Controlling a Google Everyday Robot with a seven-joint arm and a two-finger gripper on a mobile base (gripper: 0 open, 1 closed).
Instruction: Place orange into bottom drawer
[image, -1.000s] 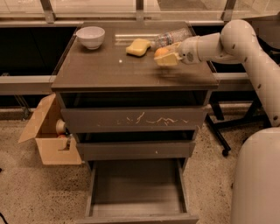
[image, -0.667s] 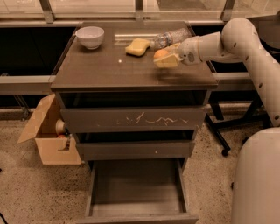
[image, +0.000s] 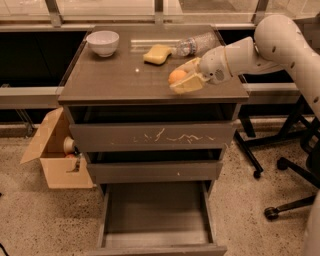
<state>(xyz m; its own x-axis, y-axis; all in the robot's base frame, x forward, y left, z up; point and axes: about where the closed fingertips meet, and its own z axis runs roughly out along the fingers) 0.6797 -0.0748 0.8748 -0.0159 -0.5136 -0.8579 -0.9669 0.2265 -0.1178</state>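
Orange (image: 177, 76), small, round and smooth, with no long axis to point anywhere, sits clamped in the gripper (image: 181, 79) at the cabinet top's (image: 120, 80) right front. The bottom drawer (image: 150, 220) stands open below.

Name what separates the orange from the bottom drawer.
Camera view: the scratched drawer and thin drawer, below the cabinet top where the end effector grips the orange, above the bottom drawer.

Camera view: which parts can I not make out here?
- The orange: its right side is hidden by the gripper holding it above the cabinet top's right front.
- The bottom drawer: its front is cut off by the lower edge.
- The cardboard box: its contents are mostly hidden by its own wall.
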